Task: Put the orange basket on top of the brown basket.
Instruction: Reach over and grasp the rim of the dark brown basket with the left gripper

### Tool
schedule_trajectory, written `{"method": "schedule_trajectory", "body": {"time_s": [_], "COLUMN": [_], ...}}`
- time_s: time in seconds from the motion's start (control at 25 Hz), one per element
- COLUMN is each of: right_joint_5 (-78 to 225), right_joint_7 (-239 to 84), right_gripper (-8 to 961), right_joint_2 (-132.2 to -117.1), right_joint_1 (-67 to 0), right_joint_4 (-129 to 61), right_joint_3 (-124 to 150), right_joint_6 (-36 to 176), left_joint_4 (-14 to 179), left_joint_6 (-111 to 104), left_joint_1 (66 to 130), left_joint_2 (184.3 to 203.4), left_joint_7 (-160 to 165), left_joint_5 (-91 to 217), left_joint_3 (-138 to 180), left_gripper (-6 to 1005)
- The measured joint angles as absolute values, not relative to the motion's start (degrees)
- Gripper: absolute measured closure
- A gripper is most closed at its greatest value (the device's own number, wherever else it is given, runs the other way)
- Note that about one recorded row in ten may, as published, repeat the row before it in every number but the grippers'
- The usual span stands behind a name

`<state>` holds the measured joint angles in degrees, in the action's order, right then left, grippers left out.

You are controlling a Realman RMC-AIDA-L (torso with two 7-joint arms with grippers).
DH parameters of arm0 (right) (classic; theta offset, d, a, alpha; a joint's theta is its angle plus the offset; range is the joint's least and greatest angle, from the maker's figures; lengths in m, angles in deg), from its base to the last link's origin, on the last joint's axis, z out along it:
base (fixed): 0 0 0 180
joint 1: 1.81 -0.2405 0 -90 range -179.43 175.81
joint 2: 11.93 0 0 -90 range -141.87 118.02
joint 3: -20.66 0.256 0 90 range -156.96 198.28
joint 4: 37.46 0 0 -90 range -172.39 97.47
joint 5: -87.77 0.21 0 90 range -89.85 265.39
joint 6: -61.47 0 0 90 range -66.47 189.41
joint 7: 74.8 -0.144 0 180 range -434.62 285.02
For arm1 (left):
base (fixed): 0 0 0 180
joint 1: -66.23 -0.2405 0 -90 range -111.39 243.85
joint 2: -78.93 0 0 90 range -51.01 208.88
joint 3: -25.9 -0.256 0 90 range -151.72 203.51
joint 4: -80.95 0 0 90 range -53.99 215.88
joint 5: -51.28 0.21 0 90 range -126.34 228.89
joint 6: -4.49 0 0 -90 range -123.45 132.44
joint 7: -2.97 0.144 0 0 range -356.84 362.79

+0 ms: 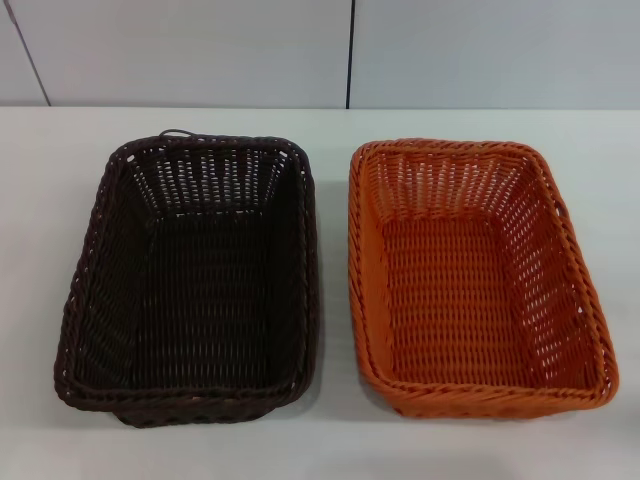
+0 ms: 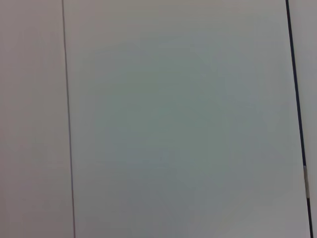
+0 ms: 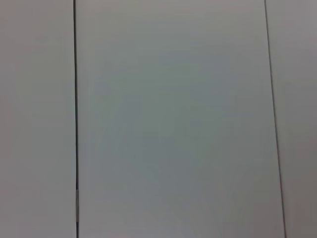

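Observation:
The orange basket [image 1: 475,275] stands on the white table at the right in the head view, upright and empty. The brown basket [image 1: 190,280] stands at the left, upright and empty, side by side with the orange one with a narrow gap between them. Neither gripper shows in any view. Both wrist views show only pale wall panels with dark seams.
The white table [image 1: 330,440] runs across the head view, with a pale panelled wall [image 1: 200,50] behind it. A dark vertical seam [image 1: 350,50] marks the wall behind the gap between the baskets.

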<state>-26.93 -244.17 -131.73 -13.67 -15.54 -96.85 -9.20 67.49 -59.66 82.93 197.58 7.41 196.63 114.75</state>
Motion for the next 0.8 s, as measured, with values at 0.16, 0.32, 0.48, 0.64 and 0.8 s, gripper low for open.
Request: {"method": "schedule_trajectory", "body": {"time_s": [0.16,0.32,0.48,0.64,0.8], "right_joint_5": [-26.9,-26.9,-26.9,-26.9,-26.9], "right_joint_7": [-244.2,-244.2,-244.2,-244.2,-244.2], "right_gripper": [207,207,207,207,207], "right_joint_2": [-131.72,-131.72,-131.71,-131.71,-131.72], "right_joint_1": [-13.7,-13.7,-13.5,-13.3,-13.3], "right_joint_4": [-15.6,-15.6,-15.6,-15.7,-15.6], "right_joint_3": [-96.8,-96.8,-96.8,-96.9,-97.2], "right_joint_6": [-9.2,-9.2,-9.2,-9.2,-9.2], "left_joint_4": [67.4,67.5,67.2,67.1,66.7], "left_joint_6": [-59.7,-59.7,-59.7,-59.7,-59.6], "left_joint_1": [82.9,82.9,82.6,82.5,82.4], "left_joint_2": [197.58,197.59,197.59,197.57,197.43], "left_joint_7": [7.4,7.4,7.4,7.1,6.9], "left_joint_5": [196.6,196.6,196.6,196.7,197.1], "left_joint_3": [114.8,114.9,114.9,114.8,113.8], "left_gripper": [193,193,194,195,195]}}
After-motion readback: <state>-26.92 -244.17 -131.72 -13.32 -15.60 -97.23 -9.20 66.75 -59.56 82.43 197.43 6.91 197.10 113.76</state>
